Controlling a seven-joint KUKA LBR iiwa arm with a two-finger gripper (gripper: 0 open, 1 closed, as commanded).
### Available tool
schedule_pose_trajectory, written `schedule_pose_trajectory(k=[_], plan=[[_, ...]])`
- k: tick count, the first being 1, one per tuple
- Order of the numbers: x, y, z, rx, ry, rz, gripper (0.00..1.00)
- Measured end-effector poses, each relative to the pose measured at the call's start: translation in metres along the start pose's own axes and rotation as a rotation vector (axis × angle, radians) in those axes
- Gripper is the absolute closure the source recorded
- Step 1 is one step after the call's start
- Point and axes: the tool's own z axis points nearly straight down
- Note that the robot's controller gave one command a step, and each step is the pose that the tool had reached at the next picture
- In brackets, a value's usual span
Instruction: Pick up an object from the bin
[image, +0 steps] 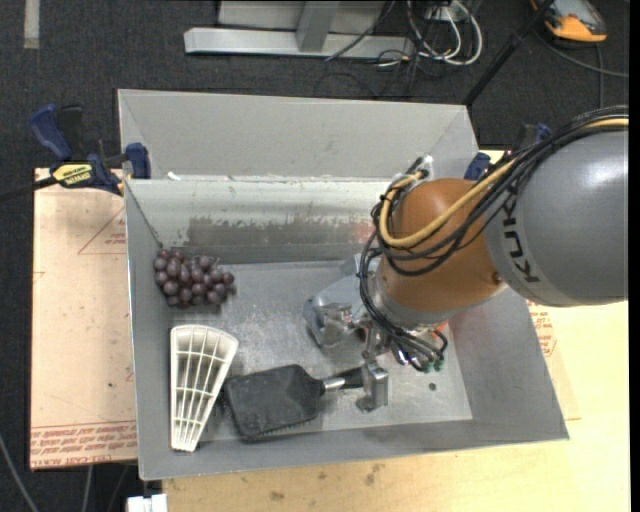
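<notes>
Hanging low at 5 o'clock of the grey bin (280, 305), the claw (372, 388) is just beside the handle end of a dark grey flat pad (268, 400), which lies at 6 o'clock. Whether the claw is spread or closed, I cannot tell. Purple grapes (192, 278) lie at 10 o'clock.

The orange cover (440, 245) on the arm (580, 220) blocks your view of the right side and back right corner of the bin (300, 150); what lies on the floor beneath it is hidden. The silvery metal thing (325, 320) near the bin's middle runs under the wrist, so you cannot tell its shape or kind. Cables (418, 350) partly cover the gripper (372, 388) near the front edge, and you cannot tell whether it touches the short stem (338, 382) of the dark pad (268, 402). The picture's right edge cuts off the arm.
</notes>
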Motion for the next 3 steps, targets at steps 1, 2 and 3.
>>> schedule_pose_trajectory(k=[1,2,3], plan=[[0.01,0.007,0.028,0.0,-0.001,-0.178,0.0],[0.012,0.005,0.067,-0.001,0.0,-0.283,1.0],[0.012,0.005,0.067,-0.001,0.0,-0.283,1.0]])
